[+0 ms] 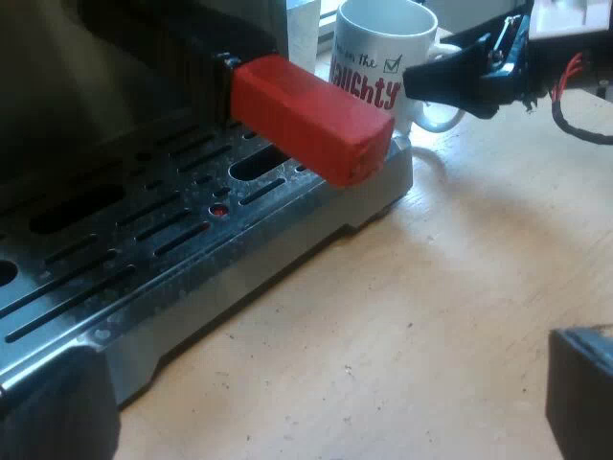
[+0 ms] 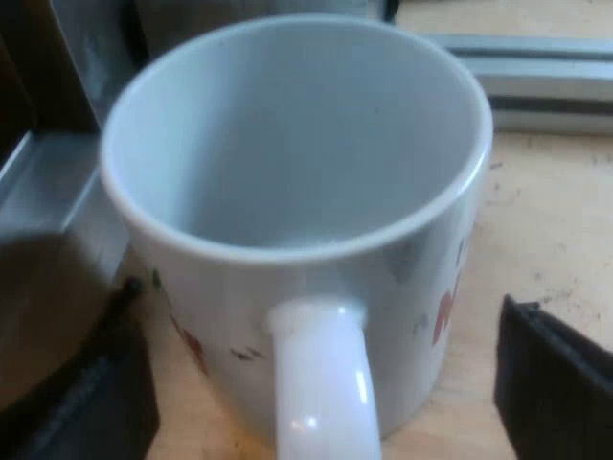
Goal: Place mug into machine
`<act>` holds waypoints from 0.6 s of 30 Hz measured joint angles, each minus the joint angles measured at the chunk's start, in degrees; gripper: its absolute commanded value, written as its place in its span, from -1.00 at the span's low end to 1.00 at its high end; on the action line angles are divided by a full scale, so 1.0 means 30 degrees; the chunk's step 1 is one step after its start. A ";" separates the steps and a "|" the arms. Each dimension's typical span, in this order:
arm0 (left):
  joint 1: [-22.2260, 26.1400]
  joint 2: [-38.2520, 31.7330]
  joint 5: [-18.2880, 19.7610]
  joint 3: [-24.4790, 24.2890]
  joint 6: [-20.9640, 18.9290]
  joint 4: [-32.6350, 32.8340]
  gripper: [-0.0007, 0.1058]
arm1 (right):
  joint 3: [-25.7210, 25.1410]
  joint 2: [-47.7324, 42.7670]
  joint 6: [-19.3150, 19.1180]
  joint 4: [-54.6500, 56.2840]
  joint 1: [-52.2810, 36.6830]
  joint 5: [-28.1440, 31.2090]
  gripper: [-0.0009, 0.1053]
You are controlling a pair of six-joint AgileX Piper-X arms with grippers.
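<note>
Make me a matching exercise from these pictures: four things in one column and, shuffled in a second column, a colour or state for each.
Column one:
1. mug
2. holder's handle end
3. drip tray
4. right hand

Column two:
A. red
B. open, one finger on each side of the mug's handle
C. white, empty
D. slotted metal

Pairs: 1-C, 2-A, 3-D, 4-B

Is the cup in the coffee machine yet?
Not yet. Done: the right gripper is at the mug. In hand: its open fingers sit either side of the mug's handle. Still to do: grip, lift it off the table, set it on the drip tray below the red handle end.
</note>
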 measured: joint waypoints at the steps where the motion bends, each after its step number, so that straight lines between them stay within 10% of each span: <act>1: 0.0000 0.0000 0.0000 0.0000 0.0000 0.0000 0.76 | 0.0000 0.0000 0.0000 0.0091 0.0000 0.0000 -0.02; 7: 0.0000 0.0000 0.0000 0.0000 0.0000 0.0000 0.76 | 0.0000 0.0000 0.0030 0.0214 0.0000 0.0000 -0.98; 18: 0.0000 0.0000 0.0000 0.0186 0.0000 -0.0047 0.76 | 0.0044 -0.3277 0.0271 0.4248 0.0000 -0.0025 -0.98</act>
